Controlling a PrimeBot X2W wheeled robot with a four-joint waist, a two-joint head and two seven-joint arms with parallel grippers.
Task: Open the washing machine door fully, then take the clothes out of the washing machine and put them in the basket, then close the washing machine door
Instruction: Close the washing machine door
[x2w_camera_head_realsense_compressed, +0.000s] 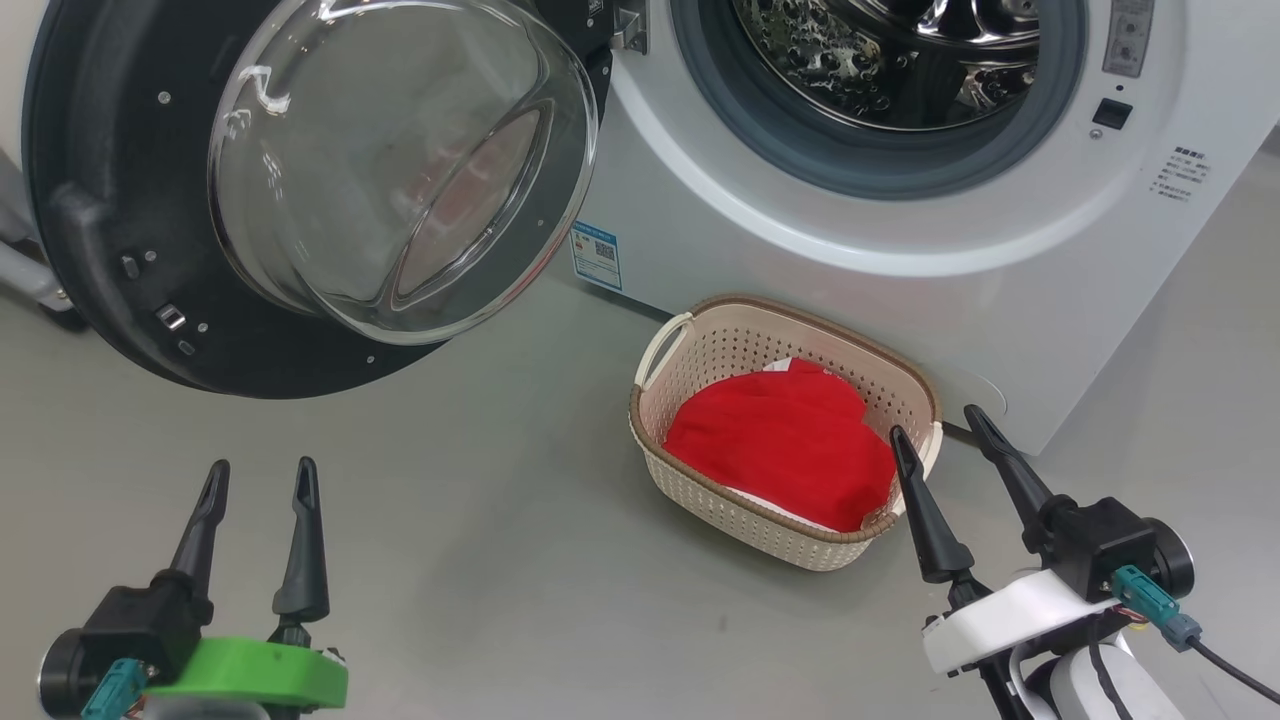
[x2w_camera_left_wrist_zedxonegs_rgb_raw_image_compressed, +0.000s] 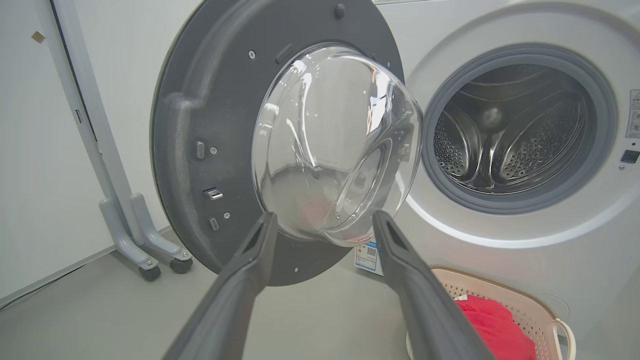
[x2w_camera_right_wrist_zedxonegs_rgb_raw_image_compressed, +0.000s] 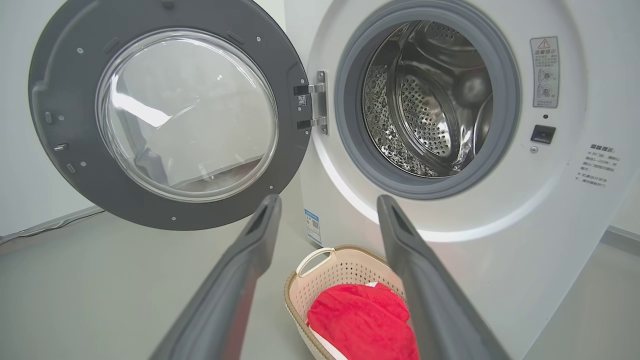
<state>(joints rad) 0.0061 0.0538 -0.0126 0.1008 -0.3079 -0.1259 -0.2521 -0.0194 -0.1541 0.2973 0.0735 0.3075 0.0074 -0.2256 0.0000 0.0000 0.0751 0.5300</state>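
The washing machine (x2w_camera_head_realsense_compressed: 1000, 220) stands at the back with its door (x2w_camera_head_realsense_compressed: 120, 200) swung wide open to the left, the glass bowl (x2w_camera_head_realsense_compressed: 400, 160) bulging toward me. Its steel drum (x2w_camera_right_wrist_zedxonegs_rgb_raw_image_compressed: 430, 100) looks bare inside. Red clothes (x2w_camera_head_realsense_compressed: 785, 445) lie in the cream basket (x2w_camera_head_realsense_compressed: 700, 350) on the floor in front of the machine. My left gripper (x2w_camera_head_realsense_compressed: 262, 480) is open low at the left, below the door. Just right of the basket, my right gripper (x2w_camera_head_realsense_compressed: 940, 425) is open too, one fingertip near the basket's rim. Nothing sits between either pair of fingers.
A grey wheeled stand (x2w_camera_left_wrist_zedxonegs_rgb_raw_image_compressed: 145, 250) sits behind the open door at the left. The grey floor (x2w_camera_head_realsense_compressed: 480, 560) stretches between the door and the basket. A blue label (x2w_camera_head_realsense_compressed: 597, 255) marks the machine's lower left corner.
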